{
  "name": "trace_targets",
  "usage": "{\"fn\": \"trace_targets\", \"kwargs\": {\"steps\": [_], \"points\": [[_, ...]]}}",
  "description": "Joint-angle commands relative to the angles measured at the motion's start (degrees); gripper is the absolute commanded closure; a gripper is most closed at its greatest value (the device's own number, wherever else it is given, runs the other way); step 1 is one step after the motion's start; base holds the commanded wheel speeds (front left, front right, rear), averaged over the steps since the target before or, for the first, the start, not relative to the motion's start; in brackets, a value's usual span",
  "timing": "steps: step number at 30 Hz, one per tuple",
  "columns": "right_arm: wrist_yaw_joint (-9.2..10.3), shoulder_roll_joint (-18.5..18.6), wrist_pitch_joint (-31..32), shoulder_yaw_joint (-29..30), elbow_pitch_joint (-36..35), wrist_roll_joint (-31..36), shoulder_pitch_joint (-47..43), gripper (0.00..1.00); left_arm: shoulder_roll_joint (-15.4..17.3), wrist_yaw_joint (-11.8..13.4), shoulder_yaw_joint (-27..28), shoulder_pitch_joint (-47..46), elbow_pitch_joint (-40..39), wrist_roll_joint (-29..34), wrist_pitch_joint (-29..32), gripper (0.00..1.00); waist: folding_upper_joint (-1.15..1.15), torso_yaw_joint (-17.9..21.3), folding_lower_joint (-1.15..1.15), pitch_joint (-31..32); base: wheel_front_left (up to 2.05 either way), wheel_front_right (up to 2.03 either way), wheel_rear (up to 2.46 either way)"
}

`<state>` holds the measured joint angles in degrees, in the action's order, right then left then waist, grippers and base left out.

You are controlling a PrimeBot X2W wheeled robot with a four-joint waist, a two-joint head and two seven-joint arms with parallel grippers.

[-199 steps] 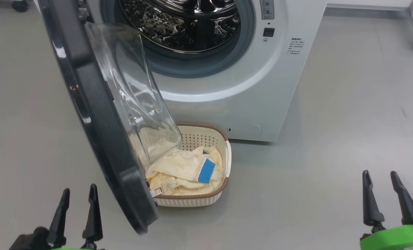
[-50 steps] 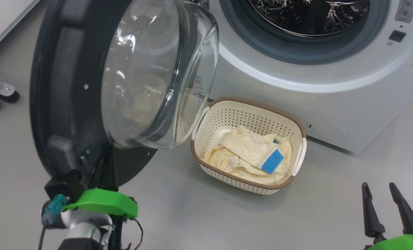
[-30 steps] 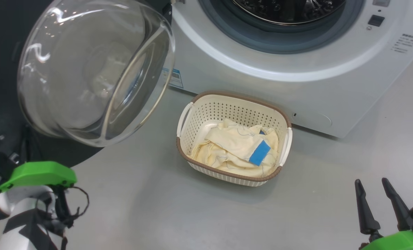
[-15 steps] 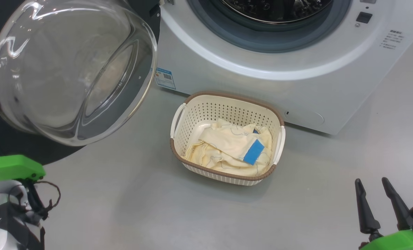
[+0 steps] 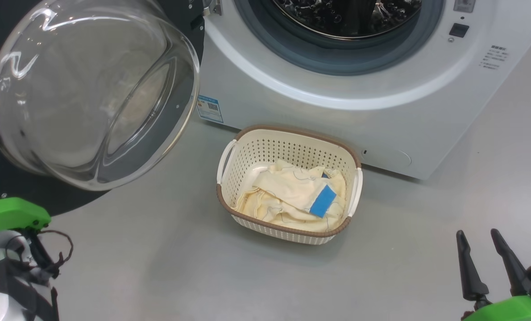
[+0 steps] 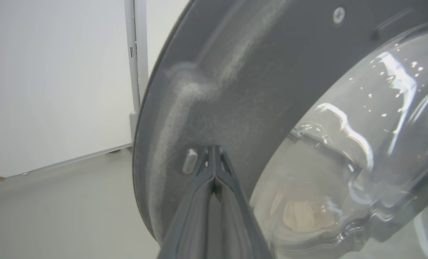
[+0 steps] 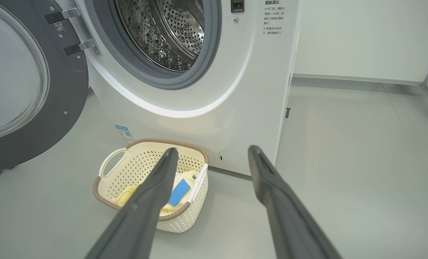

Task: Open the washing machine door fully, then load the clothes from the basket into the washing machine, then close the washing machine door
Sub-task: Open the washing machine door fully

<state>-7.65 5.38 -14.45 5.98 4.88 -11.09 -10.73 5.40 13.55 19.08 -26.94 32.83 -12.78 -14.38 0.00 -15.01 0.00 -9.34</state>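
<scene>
Fig.: washing machine door (image 5: pixel 91 98) stands wide. L gripper (image 6: pixel 214 149), jaws pressed together, tips at (poss. touching) its inner rim. R gripper (image 5: pixel 477 232), jaws spread, over floor (image 5: pixel 180 267) beside basket (image 5: pixel 292 129).

Head looks down at the basket (image 5: pixel 292 149) — right wrist shares it; left wrist hugs door (image 6: pixel 235 82).

The closed left pincer (image 6: pixel 214 148) touches the washing machine door (image 6: pixel 257 90).
</scene>
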Motion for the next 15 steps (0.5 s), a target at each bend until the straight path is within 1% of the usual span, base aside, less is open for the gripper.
{"fn": "trace_targets", "kwargs": {"steps": [1,5,7,8,12,13,14,15], "points": [[0.16,1.1,-0.5,-0.9,-1.6,-0.3,1.9,0.00,1.4,-0.4,1.9,-0.5,-3.0,0.6,-0.6,1.00,0.00,-0.1,0.00,0.3,0.00,0.00,0.00],[0.16,0.8,-0.5,-0.5,-1.7,-0.3,1.8,0.00,-0.9,-2.1,1.4,2.0,-8.9,0.7,-0.6,1.00,0.00,-0.7,0.00,0.7,0.00,0.00,0.00],[0.16,0.6,-0.5,-0.5,-1.8,-0.3,1.8,0.00,-1.7,-2.8,0.1,3.6,-12.6,0.8,-0.6,1.00,0.00,-1.1,0.00,0.8,0.00,0.00,0.00],[0.16,0.6,-0.5,-0.5,-1.8,-0.3,1.8,0.00,-1.7,-2.8,0.1,3.6,-12.6,0.8,-0.6,1.00,0.00,-1.1,0.00,0.8,0.00,0.00,0.00],[0.16,0.4,-0.5,-1.0,-1.9,-0.2,2.1,0.00,-2.4,-3.3,-3.9,7.0,-20.5,0.1,-0.6,1.00,0.00,-1.3,0.00,1.1,0.00,0.00,0.00],[0.16,0.3,-0.5,-1.1,-1.9,-0.2,2.3,0.00,-2.4,-3.4,-5.1,7.8,-22.6,-0.1,-0.6,0.97,0.00,-1.3,0.00,1.2,0.00,0.00,0.00],[0.16,0.3,-0.5,-1.2,-1.9,-0.2,2.4,0.00,-2.5,-3.3,-6.5,8.6,-24.3,-0.6,-0.6,0.76,0.00,-1.2,0.00,1.3,0.00,0.00,0.00],[0.16,0.3,-0.5,-1.4,-1.8,-0.2,2.5,0.00,-2.5,-2.9,-8.0,9.6,-26.1,-0.8,-0.6,0.58,0.00,-1.0,0.00,1.4,0.00,0.00,0.00]]}}
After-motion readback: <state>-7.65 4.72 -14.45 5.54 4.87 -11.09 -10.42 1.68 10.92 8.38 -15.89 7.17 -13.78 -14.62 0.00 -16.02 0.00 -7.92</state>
